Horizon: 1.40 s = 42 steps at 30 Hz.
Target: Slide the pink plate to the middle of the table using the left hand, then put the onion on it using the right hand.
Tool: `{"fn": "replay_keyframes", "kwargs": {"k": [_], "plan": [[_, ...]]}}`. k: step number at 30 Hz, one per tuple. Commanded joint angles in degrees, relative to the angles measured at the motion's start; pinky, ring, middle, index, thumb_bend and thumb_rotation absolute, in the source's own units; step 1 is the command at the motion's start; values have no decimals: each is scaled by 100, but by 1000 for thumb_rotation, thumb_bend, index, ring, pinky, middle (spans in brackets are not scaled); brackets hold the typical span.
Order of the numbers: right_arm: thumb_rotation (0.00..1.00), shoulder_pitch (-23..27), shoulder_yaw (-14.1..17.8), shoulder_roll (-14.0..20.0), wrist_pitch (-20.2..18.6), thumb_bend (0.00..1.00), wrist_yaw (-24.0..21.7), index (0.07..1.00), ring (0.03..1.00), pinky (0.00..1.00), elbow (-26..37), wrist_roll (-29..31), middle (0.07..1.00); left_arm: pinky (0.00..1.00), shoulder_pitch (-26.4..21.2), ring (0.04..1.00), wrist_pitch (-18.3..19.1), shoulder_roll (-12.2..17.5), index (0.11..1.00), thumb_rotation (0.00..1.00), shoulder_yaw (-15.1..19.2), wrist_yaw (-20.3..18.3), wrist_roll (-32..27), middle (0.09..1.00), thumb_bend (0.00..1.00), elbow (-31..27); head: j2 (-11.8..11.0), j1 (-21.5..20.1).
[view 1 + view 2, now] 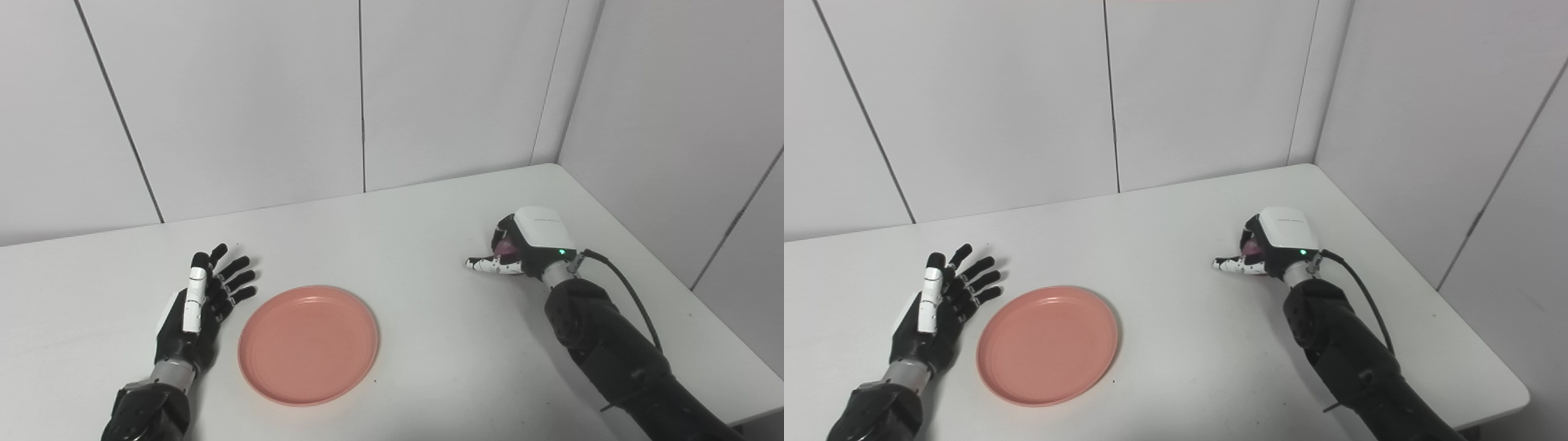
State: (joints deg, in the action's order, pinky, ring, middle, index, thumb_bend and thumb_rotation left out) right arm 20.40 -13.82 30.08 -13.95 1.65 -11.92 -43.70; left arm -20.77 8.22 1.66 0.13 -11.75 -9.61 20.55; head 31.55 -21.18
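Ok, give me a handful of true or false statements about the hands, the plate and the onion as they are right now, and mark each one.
1. The pink plate has nothing on it. True.
2. The left hand is gripping the plate's rim. False: it lies open beside the plate, fingers spread, holding nothing.
3. The right hand is curled around a pinkish object. True, and that is probably the onion, though little of it shows.
4. The onion lies free on the table beside the plate. False: it is inside the right hand, well to the plate's right.
5. Both hands are over the plate. False: neither is.
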Motion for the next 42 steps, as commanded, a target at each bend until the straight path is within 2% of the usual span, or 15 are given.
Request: {"fn": "replay_keyframes", "kwargs": {"k": [1, 10, 14, 16, 19, 22, 26, 27, 28, 32, 35, 37, 42], "plan": [[496, 396, 71, 105, 35, 452, -58, 302, 157, 103, 341, -60, 229, 780, 274, 814, 529, -5, 944, 967, -54, 39, 27, 846, 703, 210, 4, 2], [547, 697, 3, -73, -64, 468, -547, 310, 155, 100, 1293, -387, 227, 776, 288, 807, 513, -71, 935, 962, -57, 71, 39, 840, 714, 227, 3, 96], [541, 794, -40, -187, 66, 475, -631, 311, 159, 105, 1618, -527, 232, 782, 319, 809, 538, -118, 931, 958, -67, 116, 48, 840, 709, 167, -29, 191], [575, 830, -68, -258, 122, 482, -680, 303, 153, 100, 1746, -572, 226, 781, 328, 812, 526, -134, 930, 961, -78, 129, 54, 839, 704, 168, -53, 280], [541, 888, -151, -398, 211, 474, -770, 291, 141, 89, 1902, -577, 216, 778, 339, 820, 532, -190, 926, 961, -87, 154, 43, 839, 699, 176, -68, 551], [556, 941, -276, -545, 276, 472, -836, 297, 151, 98, 1929, -608, 226, 781, 338, 818, 485, -257, 925, 962, -121, 202, 85, 833, 697, 223, -101, 741], [517, 984, -474, -668, 515, 474, -768, 316, 176, 117, 1813, -711, 252, 790, 326, 806, 450, -377, 923, 959, -176, 323, 157, 824, 704, 229, -111, 1088], [532, 978, -480, -676, 564, 475, -753, 314, 179, 118, 1790, -717, 252, 789, 325, 805, 448, -401, 923, 958, -187, 347, 163, 824, 709, 224, -111, 1088], [549, 976, -512, -717, 652, 475, -743, 311, 178, 119, 1759, -691, 249, 780, 323, 804, 423, -427, 921, 961, -198, 361, 159, 821, 709, 226, -108, 1255], [568, 954, -547, -848, 963, 482, -709, 302, 170, 114, 1672, -574, 241, 772, 335, 801, 377, -533, 918, 966, -230, 413, 177, 820, 714, 222, -91, 1614], [524, 933, -547, -915, 1177, 482, -643, 291, 165, 109, 1619, -485, 236, 763, 352, 795, 391, -614, 910, 965, -245, 491, 214, 821, 719, 207, -77, 1783], [520, 914, -570, -975, 1322, 484, -567, 293, 163, 109, 1586, -447, 235, 758, 361, 792, 358, -674, 908, 964, -265, 534, 235, 819, 723, 229, -53, 2074], [510, 858, -552, -1079, 1456, 478, -593, 284, 150, 97, 1598, -333, 226, 759, 401, 780, 365, -810, 895, 950, -254, 645, 235, 810, 725, 202, -10, 2399]]}}
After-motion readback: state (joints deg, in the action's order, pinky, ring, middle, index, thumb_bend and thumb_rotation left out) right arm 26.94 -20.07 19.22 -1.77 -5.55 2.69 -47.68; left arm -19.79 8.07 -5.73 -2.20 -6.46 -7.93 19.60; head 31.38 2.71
